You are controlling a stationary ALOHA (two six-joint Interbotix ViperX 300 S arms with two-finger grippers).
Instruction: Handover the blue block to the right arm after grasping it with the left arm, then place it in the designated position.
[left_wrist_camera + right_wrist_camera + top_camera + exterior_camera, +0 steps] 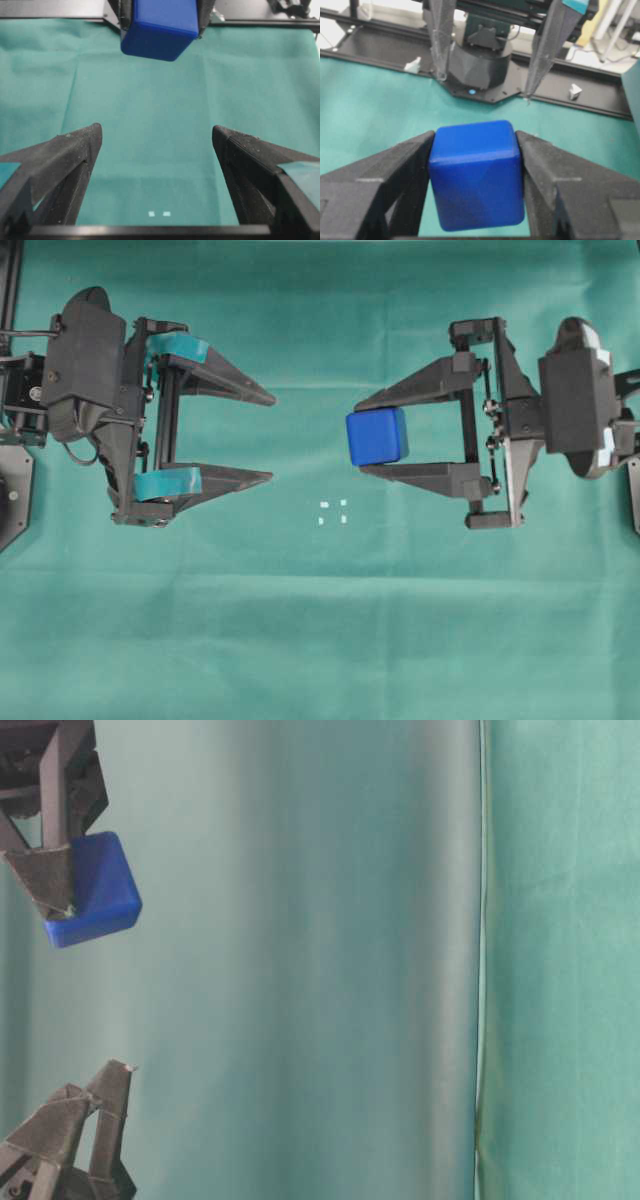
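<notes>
right gripper point(366, 433): plain black fingers clamped on the blue block point(377, 436), one finger pressed against each side, pinching it right at the tips. The wrist view shows it best, block point(476, 175) wedged tight between both fingers.

block: held up off the cloth, pretty much level from above, though the table-level view has it point(95, 890) sitting a bit tilted in the grip. Can't make out any mark on its faces.

left gripper point(272, 438): teal-banded fingers spread wide, nothing between them. Tips point at the block across a gap, well apart from it. In its own wrist view the block point(159, 27) hangs up top, past the fingertips.

white marks point(333, 512): four tiny ones in a small square on the green cloth point(320, 640), between the two grippers and a little toward the bottom of the overhead view. The block sits near them but off to the side, not over them.

arms: left arm point(85, 365) at the left edge, right arm point(575, 390) at the right edge, facing each other.
</notes>
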